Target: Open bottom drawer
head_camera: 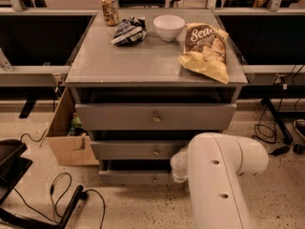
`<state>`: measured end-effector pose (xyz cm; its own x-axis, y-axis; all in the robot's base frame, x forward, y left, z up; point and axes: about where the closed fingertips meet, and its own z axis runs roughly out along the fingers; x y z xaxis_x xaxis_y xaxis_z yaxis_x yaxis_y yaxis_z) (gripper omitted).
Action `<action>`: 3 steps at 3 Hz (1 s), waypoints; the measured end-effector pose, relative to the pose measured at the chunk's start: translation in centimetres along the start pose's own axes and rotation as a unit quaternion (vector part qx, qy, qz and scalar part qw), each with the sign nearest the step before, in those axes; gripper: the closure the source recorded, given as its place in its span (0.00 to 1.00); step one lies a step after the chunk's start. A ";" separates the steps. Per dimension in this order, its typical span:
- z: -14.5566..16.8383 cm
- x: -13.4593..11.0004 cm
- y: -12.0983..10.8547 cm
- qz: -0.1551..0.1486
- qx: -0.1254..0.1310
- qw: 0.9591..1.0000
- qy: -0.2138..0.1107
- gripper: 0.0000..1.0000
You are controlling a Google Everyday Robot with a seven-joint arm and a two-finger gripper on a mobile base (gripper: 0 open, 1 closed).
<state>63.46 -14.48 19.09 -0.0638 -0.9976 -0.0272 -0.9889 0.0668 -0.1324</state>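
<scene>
The grey cabinet (95,63) has three drawers stacked. The bottom drawer (128,177) is the slimmest front, low near the floor, with a small round knob (154,179) at its centre. A dark gap shows above it. Its right end is covered by my white arm (219,175), which fills the lower right foreground. A rounded white joint (178,165) sits just right of the knob. My gripper is hidden behind the arm and does not show.
The middle drawer (138,150) and the tall top drawer (155,117) sit above. A can (110,9), dark bag (128,31), white bowl (168,26) and chip bag (206,49) lie on top. A cardboard box (71,144) stands at left. Cables (62,194) lie on the floor.
</scene>
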 end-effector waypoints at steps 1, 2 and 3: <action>0.0 -0.1 -0.2 0.000 0.000 1.000 0.000 1.00; -0.3 -0.2 -0.4 0.000 0.000 1.000 0.000 1.00; -0.5 -0.2 -0.5 0.000 0.000 1.000 0.000 1.00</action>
<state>63.87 -14.29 19.62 -0.0640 -0.9976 -0.0271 -0.9889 0.0671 -0.1323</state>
